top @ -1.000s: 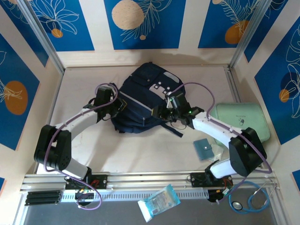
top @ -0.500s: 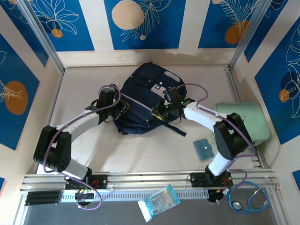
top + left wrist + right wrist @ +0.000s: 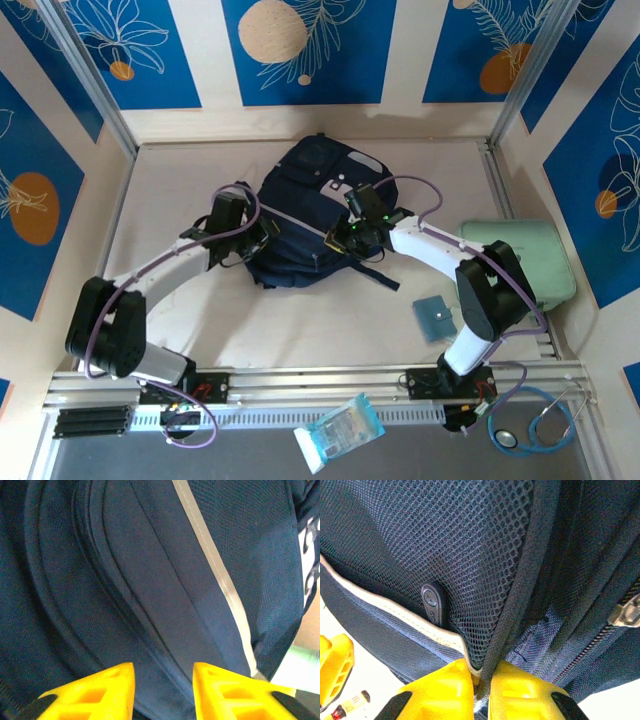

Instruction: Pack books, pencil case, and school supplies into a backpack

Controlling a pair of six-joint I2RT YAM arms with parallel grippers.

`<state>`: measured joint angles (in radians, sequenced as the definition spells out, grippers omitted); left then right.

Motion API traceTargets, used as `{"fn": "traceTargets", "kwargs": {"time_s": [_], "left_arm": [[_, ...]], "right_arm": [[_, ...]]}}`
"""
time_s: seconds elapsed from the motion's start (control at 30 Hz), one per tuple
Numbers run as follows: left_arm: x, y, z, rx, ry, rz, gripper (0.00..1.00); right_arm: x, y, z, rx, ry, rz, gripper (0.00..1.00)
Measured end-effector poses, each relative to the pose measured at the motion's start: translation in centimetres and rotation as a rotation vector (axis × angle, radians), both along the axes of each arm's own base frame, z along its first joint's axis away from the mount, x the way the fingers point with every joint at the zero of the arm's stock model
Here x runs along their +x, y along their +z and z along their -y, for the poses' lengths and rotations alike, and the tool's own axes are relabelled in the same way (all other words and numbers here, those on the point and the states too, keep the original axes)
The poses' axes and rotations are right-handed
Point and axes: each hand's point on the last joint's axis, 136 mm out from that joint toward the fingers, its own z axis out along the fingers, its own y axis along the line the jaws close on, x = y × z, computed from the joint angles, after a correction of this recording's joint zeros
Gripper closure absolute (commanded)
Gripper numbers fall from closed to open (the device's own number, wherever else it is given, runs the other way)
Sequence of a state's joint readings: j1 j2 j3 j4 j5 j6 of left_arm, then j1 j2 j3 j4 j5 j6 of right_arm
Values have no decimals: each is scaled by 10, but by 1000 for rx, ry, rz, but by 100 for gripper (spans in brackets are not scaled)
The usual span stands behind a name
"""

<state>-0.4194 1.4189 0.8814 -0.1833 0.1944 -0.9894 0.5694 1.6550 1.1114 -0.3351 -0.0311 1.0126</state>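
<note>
- backpack [image 3: 305, 200] lies flat mid-table [image 3: 170, 180], navy, pale stripe across it. what is inside cannot be told from any view.
- left gripper [image 3: 262, 236] at the backpack's left edge. wrist view: left gripper [image 3: 164, 690] has its yellow fingers parted, a clear gap between them, navy fabric and the stripe just beyond; nothing clamped.
- right gripper [image 3: 347, 236] at the backpack's right side. wrist view: right gripper [image 3: 480, 687] is pinched tight on the backpack's dark piping, beside the mesh pocket [image 3: 470, 555].
- mesh pocket: one small dark oval piece [image 3: 434, 604] sits behind the netting.
- zip pull [image 3: 625, 614] hangs at the right edge of the right wrist view; whether that zip is undone cannot be told.
- tube [image 3: 351, 703], black-capped, lies on the table just beside the backpack, outside it.
- pad [image 3: 434, 317], teal, lies on the table near the right arm, apart from the backpack.
- case [image 3: 520, 258], mint green, at the table's right edge; contents cannot be told.
- packet [image 3: 340, 431] and stethoscope [image 3: 530, 425] lie on the front ledge.
</note>
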Motion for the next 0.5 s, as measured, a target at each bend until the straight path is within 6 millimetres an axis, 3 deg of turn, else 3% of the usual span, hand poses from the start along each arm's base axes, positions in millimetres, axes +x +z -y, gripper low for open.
{"fn": "traceTargets", "kwargs": {"time_s": [0.1,0.27,0.5], "left_arm": [[-17,7,2,98,-59,38,49],[-53,6,29,265,-240,80,47],[-62,0,69,275,-405,116,60]], "right_arm": [[0,4,-1,7,12,15,91],[2,22,-3,58,26,47,92],[7,38,-7,143,41,61,93]]}}
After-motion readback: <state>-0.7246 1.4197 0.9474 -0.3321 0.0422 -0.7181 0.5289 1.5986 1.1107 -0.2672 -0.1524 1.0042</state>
